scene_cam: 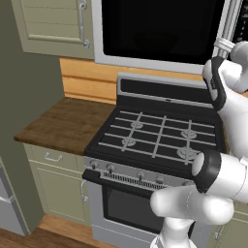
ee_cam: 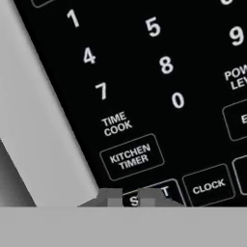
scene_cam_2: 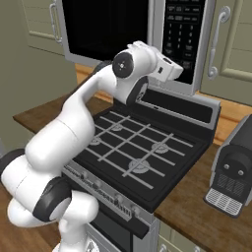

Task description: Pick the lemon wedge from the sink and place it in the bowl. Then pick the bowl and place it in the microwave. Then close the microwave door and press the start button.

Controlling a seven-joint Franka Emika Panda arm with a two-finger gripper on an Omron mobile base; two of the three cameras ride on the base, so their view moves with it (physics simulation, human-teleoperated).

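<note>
Microwave door [scene_cam: 160, 29] sits left of the claw, flush with the frame, so the last step is likely underway. Claw [ee_cam: 129, 197] is pressed up to the keypad panel [scene_cam_2: 178, 29], tips nearly together, gripping nothing, right on the start button [ee_cam: 149, 193], probably to push it. The button's long axis runs side to side, slanted in the hand view. Clock key [ee_cam: 208, 185] just right.
</note>
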